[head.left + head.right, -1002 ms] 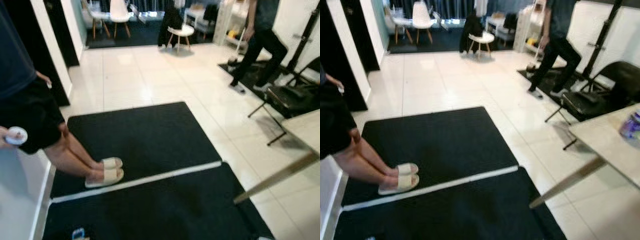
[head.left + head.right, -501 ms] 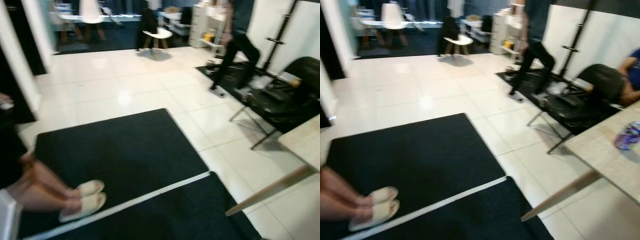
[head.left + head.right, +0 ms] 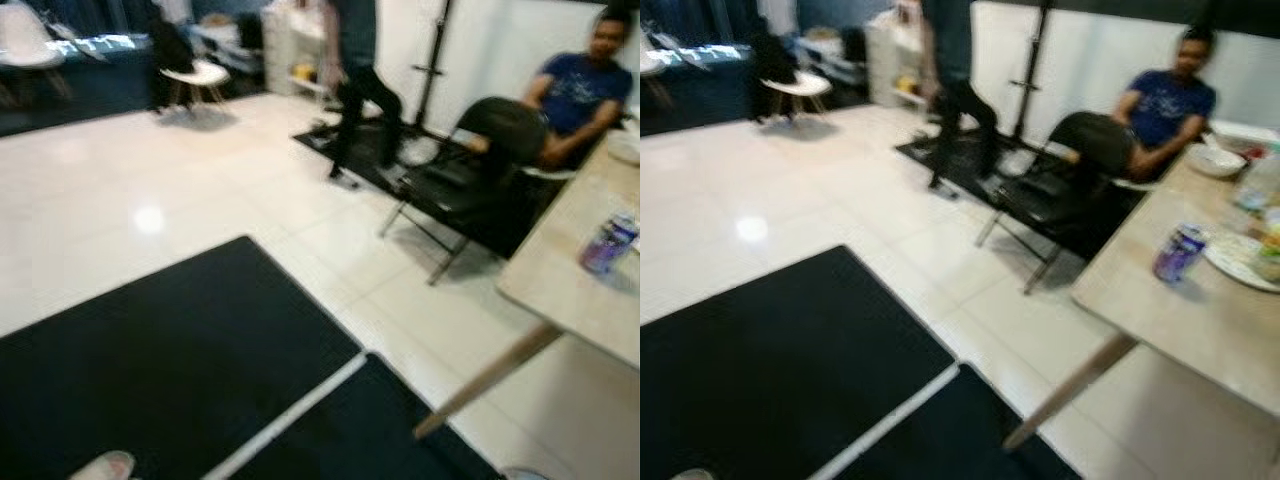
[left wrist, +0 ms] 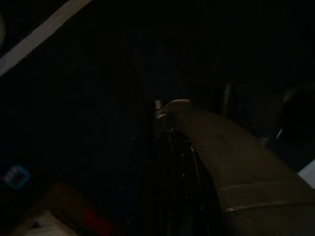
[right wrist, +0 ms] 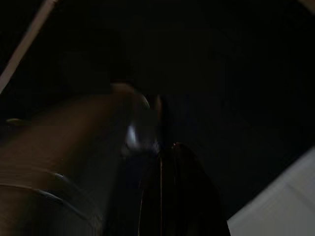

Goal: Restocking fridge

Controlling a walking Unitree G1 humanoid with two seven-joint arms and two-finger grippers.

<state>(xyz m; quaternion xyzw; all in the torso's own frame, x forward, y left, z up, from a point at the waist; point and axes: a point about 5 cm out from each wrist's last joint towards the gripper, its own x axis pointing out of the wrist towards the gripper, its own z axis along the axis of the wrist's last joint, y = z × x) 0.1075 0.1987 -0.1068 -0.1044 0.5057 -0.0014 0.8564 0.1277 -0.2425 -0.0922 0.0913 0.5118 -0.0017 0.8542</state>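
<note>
- Here, a pale wooden table [image 3: 1160,320] stands at the right on a slanted wooden leg, and it carries what there is by way of containers: a purple drink can [image 3: 1178,253] upright near its edge, a white plate [image 3: 1238,262] just beside the can with some food on it too blurred to name, and a white bowl [image 3: 1215,160] further back with something pale sticking out of it.
- The can looks purple and blue with a silvery top; its print cannot be read.
- A clear bottle-like shape [image 3: 1258,182] stands near the table's far right, too blurred to tell more.
- Beyond the table a seated person [image 3: 1160,115] in a blue shirt leans back next to a black folding chair [image 3: 1060,195], which stands on the white tiled floor [image 3: 180,190].
- Another person [image 3: 355,90] in dark clothes walks over a dark mat by a black stand pole.
- Two black mats [image 3: 150,370] cover the near floor, with a white strip of tile between them; the tip of a pale slipper [image 3: 105,466] shows at the lower edge.
- A white chair [image 3: 792,90] stands at the far end of the room.
- The left gripper [image 4: 172,147] hangs in deep shade over the dark floor; whether its fingers are apart or together cannot be told.
- The right gripper [image 5: 165,157] likewise hangs idle in the dark, with a bit of pale tile in the corner; its fingers' state cannot be told either.
</note>
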